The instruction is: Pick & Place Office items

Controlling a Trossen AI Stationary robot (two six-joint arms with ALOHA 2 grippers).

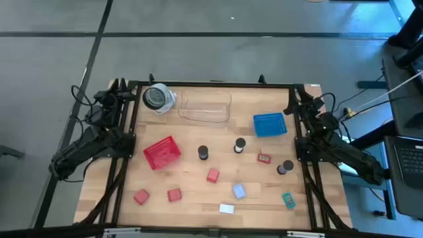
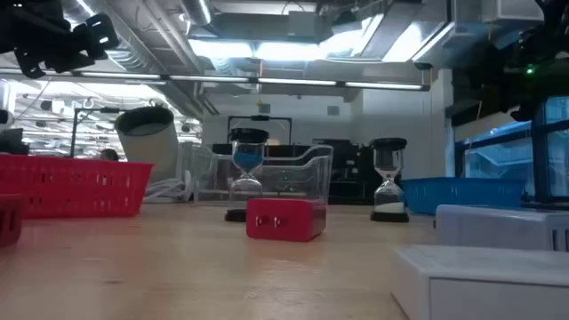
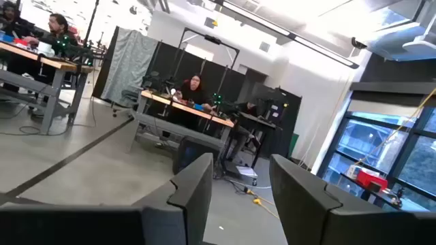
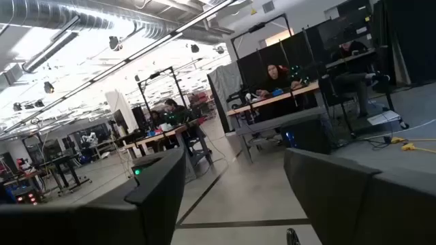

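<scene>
On the wooden table (image 1: 192,198): 3 red blocks (image 1: 174,194), 1 pale blue cube (image 1: 239,191), 1 white block (image 1: 227,209), 2 tags (image 1: 288,199), 3 hourglasses. Left gripper (image 3: 240,197) and right gripper (image 4: 235,194), parked at the table's sides, are spread.

Red tray (image 1: 162,153), blue tray (image 1: 269,124), clear tray (image 1: 205,108)
</scene>
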